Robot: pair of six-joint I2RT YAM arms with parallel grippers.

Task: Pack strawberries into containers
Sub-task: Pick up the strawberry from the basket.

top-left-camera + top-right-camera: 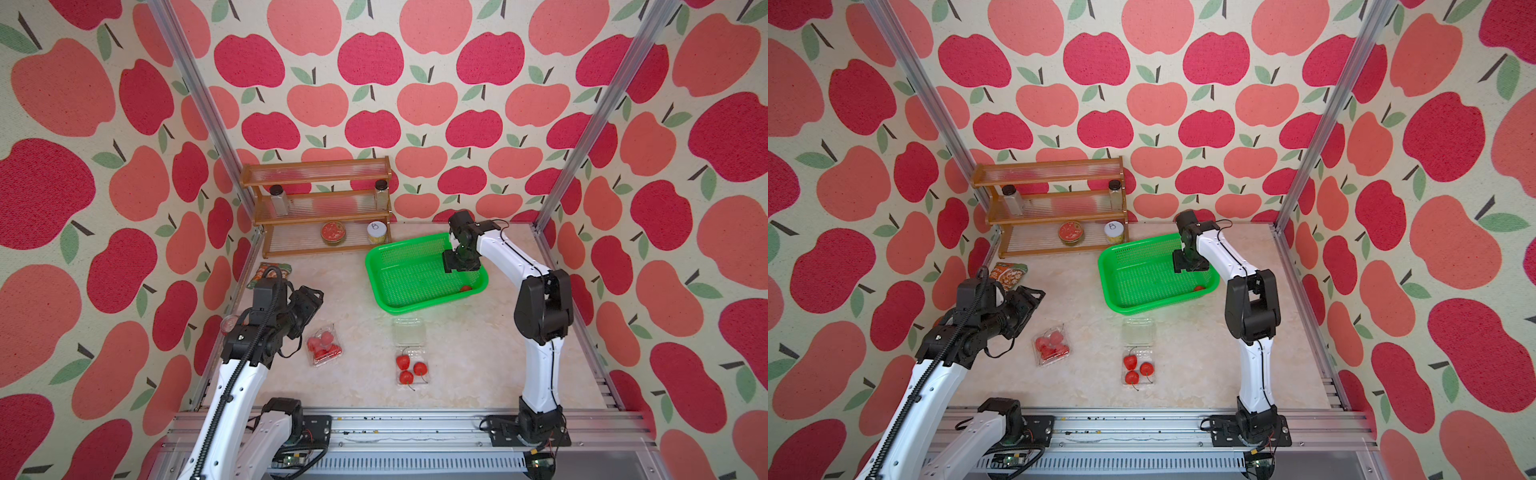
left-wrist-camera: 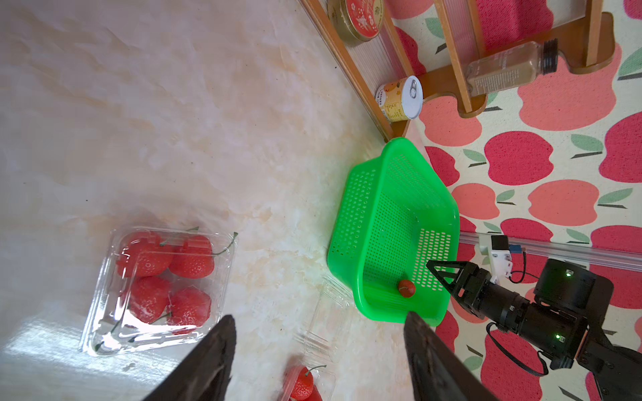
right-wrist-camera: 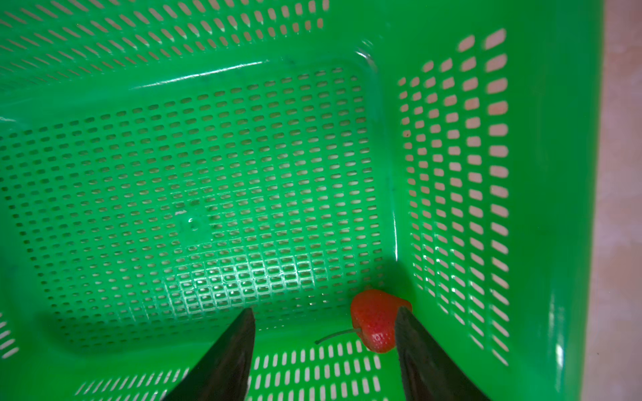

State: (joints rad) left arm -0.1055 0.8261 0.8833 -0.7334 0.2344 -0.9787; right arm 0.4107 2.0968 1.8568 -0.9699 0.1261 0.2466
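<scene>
A clear container (image 1: 324,345) (image 2: 156,288) with its lid down holds several strawberries and lies left of centre. A second container (image 1: 411,368) (image 1: 1137,368) lies open near the front with three strawberries (image 1: 411,369) in it, its lid (image 1: 411,331) flat behind. One strawberry (image 3: 377,319) (image 1: 466,288) (image 2: 406,288) rests in a near corner of the green basket (image 1: 415,270). My right gripper (image 3: 324,312) (image 1: 457,266) hangs open inside the basket, its fingers still above and behind that strawberry. My left gripper (image 2: 320,317) (image 1: 309,305) is open and empty, raised just left of the lidded container.
A wooden shelf rack (image 1: 320,208) at the back left carries a red-topped tin (image 1: 333,232), a can (image 1: 376,232) and two bottles. A snack packet (image 1: 1009,276) lies by the left wall. Aluminium rails run along the table's front edge (image 1: 395,424).
</scene>
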